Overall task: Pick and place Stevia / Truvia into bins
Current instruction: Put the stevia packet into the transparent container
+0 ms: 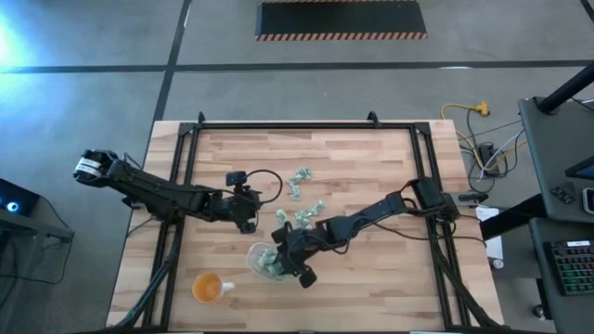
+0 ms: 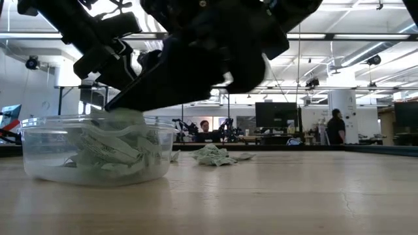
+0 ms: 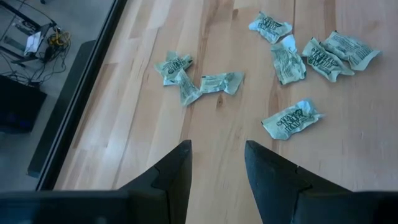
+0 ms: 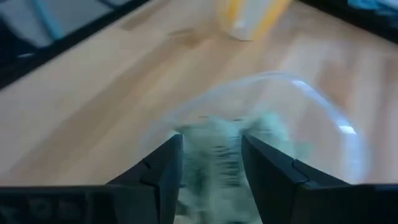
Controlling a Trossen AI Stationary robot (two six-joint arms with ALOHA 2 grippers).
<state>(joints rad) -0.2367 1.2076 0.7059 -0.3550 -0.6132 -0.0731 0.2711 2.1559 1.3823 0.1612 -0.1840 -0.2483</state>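
So the clear tub point(image 2: 98, 153) sits on the wooden table point(image 2: 294, 196), stuffed with crumpled pale green packets point(image 2: 108, 153). A dark gripper point(image 2: 124, 101) hangs right over it, tip down at the pile. A few loose packets point(image 2: 215, 155) lie farther back, beyond the gripper. People point(image 2: 335, 127) stand way off in the room.

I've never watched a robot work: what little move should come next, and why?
Probably the right gripper should open. It hangs over the clear tub with a green packet between its fingers, so letting go would likely drop it onto those inside. The left gripper waits open near loose packets.
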